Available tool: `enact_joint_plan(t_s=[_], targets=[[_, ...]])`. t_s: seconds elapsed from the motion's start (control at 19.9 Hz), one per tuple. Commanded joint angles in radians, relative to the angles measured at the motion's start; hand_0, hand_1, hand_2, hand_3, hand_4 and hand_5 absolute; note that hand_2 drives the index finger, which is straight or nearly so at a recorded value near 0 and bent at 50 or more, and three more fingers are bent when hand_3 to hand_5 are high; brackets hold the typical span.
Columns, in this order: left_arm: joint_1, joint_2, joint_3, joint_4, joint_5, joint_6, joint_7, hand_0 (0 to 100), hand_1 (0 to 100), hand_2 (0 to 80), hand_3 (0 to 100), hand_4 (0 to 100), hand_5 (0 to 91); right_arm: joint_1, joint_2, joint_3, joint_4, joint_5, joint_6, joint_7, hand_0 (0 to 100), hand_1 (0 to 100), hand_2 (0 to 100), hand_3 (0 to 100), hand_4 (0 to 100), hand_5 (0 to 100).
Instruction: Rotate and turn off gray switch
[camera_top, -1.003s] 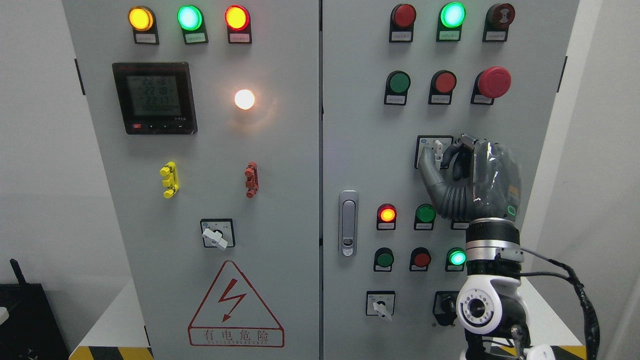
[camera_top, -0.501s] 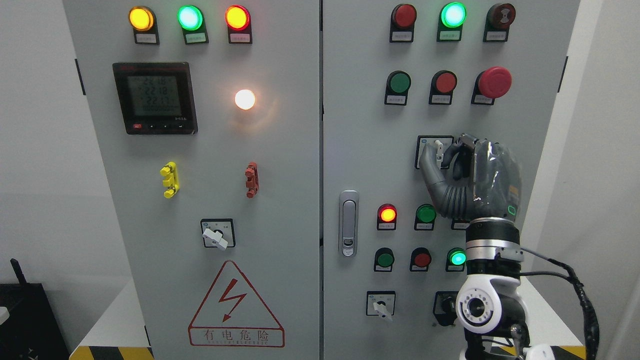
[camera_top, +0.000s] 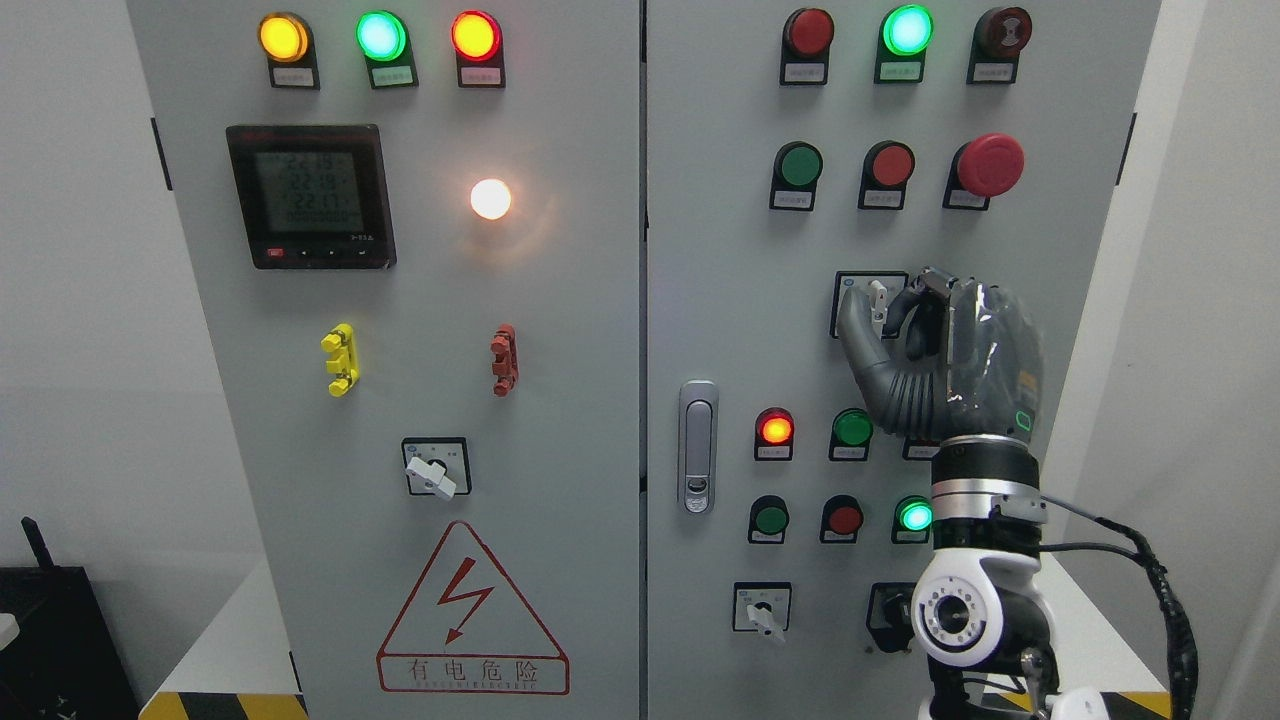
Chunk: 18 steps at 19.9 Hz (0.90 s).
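Note:
The gray rotary switch (camera_top: 877, 299) sits on a white square plate on the right cabinet door, its light lever standing about upright. My right hand (camera_top: 880, 308), dark gray with a shiny cover, reaches up from the lower right. Its thumb (camera_top: 852, 325) presses the lever's left side while curled fingers (camera_top: 915, 300) close on the right, so the hand is shut on the switch. Most of the plate is hidden behind the hand. My left arm does not show.
Lit and unlit lamps and buttons surround the switch, with a red mushroom stop button (camera_top: 989, 164) above. Other rotary switches sit at lower right (camera_top: 762, 608) and on the left door (camera_top: 433, 470). A door latch (camera_top: 696, 446) stands near the seam.
The hand stays clamped on the switch; the thumb has crept very slightly upward along the lever. Nothing else moved.

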Motion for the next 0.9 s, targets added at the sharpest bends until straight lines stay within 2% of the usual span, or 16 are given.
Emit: enact_joint_plan(t_s=[0.0,0.85], targets=[[-0.009,0.0,0.008,-0.026,0.02,0.0,-0.001,12,39,0.0,0,0,0.0,0.0,0.0,-0.032,-0.003,-0.001,-0.004,0.0,35,37,73,100,98,100],[-0.009,0.0,0.008,-0.026,0.018,0.0,-0.001,12,39,0.0,0,0,0.0,0.004,-0.007,-0.035,-0.006,-0.004,-0.01,-0.01,32,38,73,100,98,100]])
